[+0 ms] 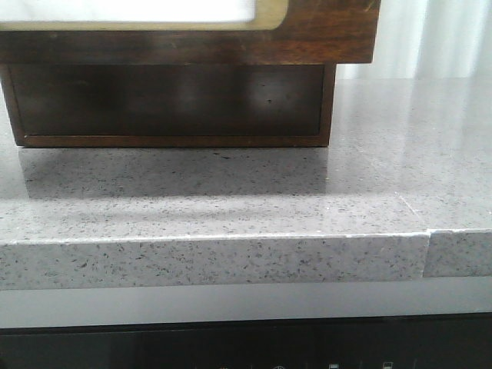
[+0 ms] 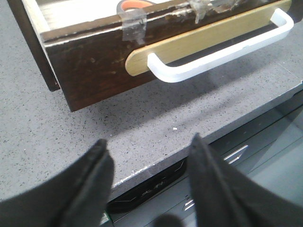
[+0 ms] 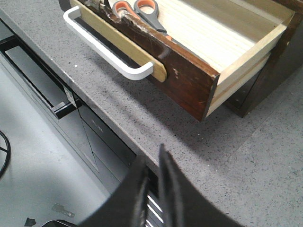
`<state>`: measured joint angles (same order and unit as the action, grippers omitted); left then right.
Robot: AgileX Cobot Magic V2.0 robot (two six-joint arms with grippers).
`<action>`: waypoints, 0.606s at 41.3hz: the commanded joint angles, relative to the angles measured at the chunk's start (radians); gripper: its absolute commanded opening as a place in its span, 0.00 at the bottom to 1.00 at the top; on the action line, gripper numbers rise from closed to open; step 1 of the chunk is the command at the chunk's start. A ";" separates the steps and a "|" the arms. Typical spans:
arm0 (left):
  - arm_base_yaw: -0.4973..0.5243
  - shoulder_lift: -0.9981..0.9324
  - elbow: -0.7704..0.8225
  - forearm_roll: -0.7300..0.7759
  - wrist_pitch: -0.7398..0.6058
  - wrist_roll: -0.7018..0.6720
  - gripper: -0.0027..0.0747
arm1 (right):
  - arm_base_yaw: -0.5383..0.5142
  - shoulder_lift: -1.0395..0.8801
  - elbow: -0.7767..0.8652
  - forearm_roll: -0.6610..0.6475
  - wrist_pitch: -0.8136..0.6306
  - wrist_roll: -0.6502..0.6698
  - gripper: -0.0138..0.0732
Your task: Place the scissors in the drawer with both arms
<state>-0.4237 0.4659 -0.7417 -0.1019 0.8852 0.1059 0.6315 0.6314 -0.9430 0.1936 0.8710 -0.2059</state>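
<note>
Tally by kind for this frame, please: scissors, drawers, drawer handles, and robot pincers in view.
Scissors: 1, lying inside the open drawer
Drawers: 1, pulled open
Drawer handles: 1, white
Pincers: 2, left pincer open, right pincer shut, both empty
Total: 5

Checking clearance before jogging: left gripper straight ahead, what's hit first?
Likely the drawer front, near its white handle; only bare countertop lies between. Left gripper jaws are open; depth unclear.

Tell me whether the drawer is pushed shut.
No: the drawer stands pulled out, with the scissors lying inside it.
</note>
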 commanded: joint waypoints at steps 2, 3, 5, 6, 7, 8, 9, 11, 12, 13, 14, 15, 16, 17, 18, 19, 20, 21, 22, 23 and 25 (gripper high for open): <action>-0.008 0.007 -0.035 -0.014 -0.078 -0.008 0.25 | -0.005 -0.001 -0.023 0.000 -0.085 0.001 0.07; -0.008 0.007 -0.035 -0.014 -0.078 -0.008 0.21 | -0.005 -0.001 -0.023 0.000 -0.087 0.001 0.08; -0.008 0.007 -0.035 -0.014 -0.078 -0.008 0.15 | -0.005 -0.001 -0.023 0.000 -0.090 0.001 0.08; -0.008 0.007 -0.035 -0.014 -0.078 -0.008 0.11 | -0.005 -0.001 -0.023 0.000 -0.093 0.001 0.08; -0.008 0.007 -0.035 -0.014 -0.078 -0.008 0.08 | -0.005 -0.001 -0.023 0.000 -0.097 0.001 0.08; -0.008 0.007 -0.035 -0.014 -0.078 -0.008 0.05 | -0.005 -0.001 -0.023 0.000 -0.104 0.001 0.08; -0.008 0.007 -0.035 -0.014 -0.078 -0.008 0.02 | -0.005 -0.001 -0.023 0.000 -0.109 0.001 0.08; -0.008 0.007 -0.035 -0.014 -0.078 -0.008 0.01 | -0.005 -0.001 -0.023 0.000 -0.114 0.001 0.08; -0.008 0.007 -0.035 -0.014 -0.078 -0.008 0.01 | -0.005 -0.001 -0.023 0.000 -0.114 0.001 0.08; -0.008 0.007 -0.035 -0.014 -0.078 -0.008 0.01 | -0.005 -0.001 -0.023 0.000 -0.114 0.001 0.08; -0.008 0.007 -0.035 -0.014 -0.078 -0.008 0.01 | -0.005 -0.001 -0.023 0.000 -0.113 0.001 0.08; -0.008 0.007 -0.035 -0.014 -0.078 -0.008 0.01 | -0.005 -0.001 -0.023 0.000 -0.113 0.001 0.08; -0.008 0.007 -0.035 -0.014 -0.078 -0.008 0.01 | -0.005 -0.001 -0.023 0.000 -0.113 0.001 0.08; -0.008 0.007 -0.035 -0.014 -0.078 -0.008 0.01 | -0.005 -0.001 -0.023 0.000 -0.113 0.001 0.08; -0.008 0.007 -0.035 -0.014 -0.078 -0.008 0.01 | -0.005 -0.001 -0.023 0.000 -0.113 0.001 0.08; -0.008 0.007 -0.035 -0.014 -0.078 -0.008 0.01 | -0.005 -0.001 -0.023 0.000 -0.113 0.001 0.08; -0.008 0.007 -0.035 -0.014 -0.078 -0.008 0.01 | -0.005 -0.001 -0.023 0.000 -0.113 0.001 0.08; -0.008 0.007 -0.035 -0.014 -0.078 -0.008 0.01 | -0.005 -0.001 -0.023 0.000 -0.113 0.001 0.08; -0.008 0.007 -0.035 -0.014 -0.078 -0.008 0.01 | -0.005 -0.001 -0.023 0.000 -0.113 0.001 0.08; -0.008 0.007 -0.035 -0.014 -0.078 -0.008 0.01 | -0.005 -0.001 -0.023 0.000 -0.113 0.001 0.08; -0.008 0.007 -0.035 -0.014 -0.078 -0.008 0.01 | -0.005 -0.001 -0.023 0.000 -0.113 0.001 0.08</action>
<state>-0.4237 0.4659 -0.7417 -0.1023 0.8845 0.1059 0.6315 0.6314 -0.9430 0.1936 0.8335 -0.2059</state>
